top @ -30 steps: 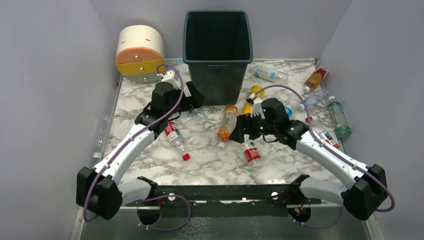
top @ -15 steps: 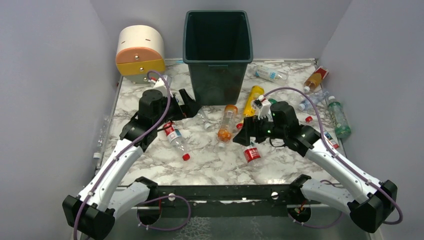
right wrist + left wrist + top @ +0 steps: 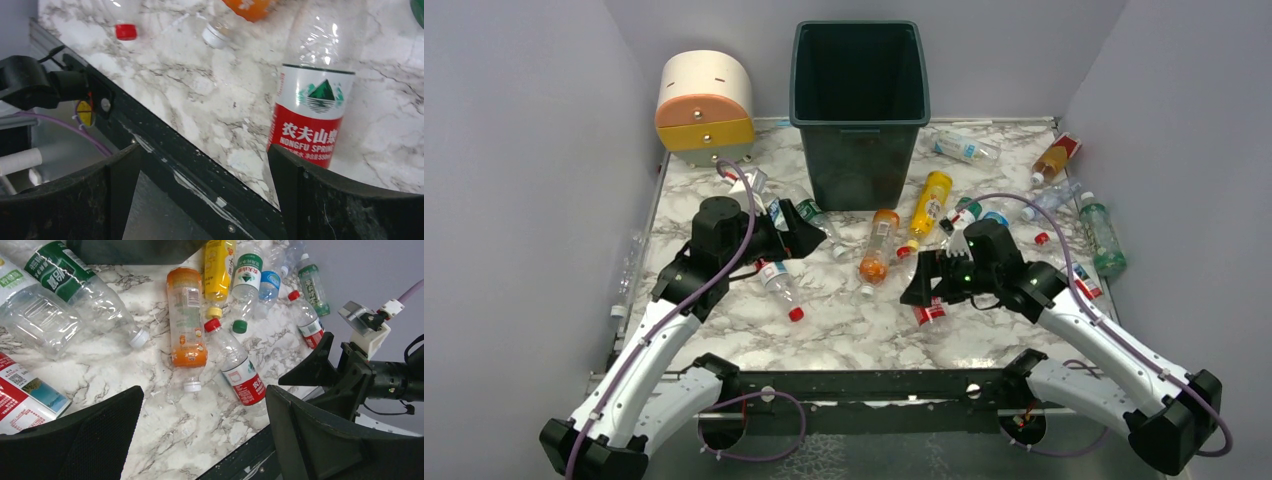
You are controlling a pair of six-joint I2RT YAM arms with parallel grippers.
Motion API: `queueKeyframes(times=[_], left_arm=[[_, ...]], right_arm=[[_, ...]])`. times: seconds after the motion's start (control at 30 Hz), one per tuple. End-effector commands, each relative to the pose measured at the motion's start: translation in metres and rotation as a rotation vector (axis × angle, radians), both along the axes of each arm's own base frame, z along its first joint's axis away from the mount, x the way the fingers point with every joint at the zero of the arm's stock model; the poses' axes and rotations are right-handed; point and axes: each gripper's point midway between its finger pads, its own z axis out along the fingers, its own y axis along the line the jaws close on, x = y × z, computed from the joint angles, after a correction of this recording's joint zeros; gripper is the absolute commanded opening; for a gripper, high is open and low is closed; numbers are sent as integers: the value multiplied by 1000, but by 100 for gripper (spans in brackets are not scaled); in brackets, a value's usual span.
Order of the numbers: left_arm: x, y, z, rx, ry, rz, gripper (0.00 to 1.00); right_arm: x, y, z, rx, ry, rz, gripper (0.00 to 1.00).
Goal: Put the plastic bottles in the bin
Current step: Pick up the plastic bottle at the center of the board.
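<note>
Both arms have pulled back toward the near edge: left gripper [image 3: 799,228], spread wide and empty, hangs over the clear bottles [image 3: 95,295] left of the bin [image 3: 859,100]. The right gripper [image 3: 921,285], also released, is over a red-label bottle [image 3: 310,120], likely lining up picks. Bin stands upright far-middle, seemingly reachable by both; I count roughly twelve bottles loose on the worktop [image 3: 844,330], one bin.
</note>
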Motion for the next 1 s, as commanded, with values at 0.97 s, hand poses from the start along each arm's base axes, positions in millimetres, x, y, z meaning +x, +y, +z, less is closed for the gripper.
queueKeyframes(times=[0.97], left_arm=[[-8,0,-36,49,98,-31,99]], right_arm=[[52,-4,-120,-447,121,-99,64]])
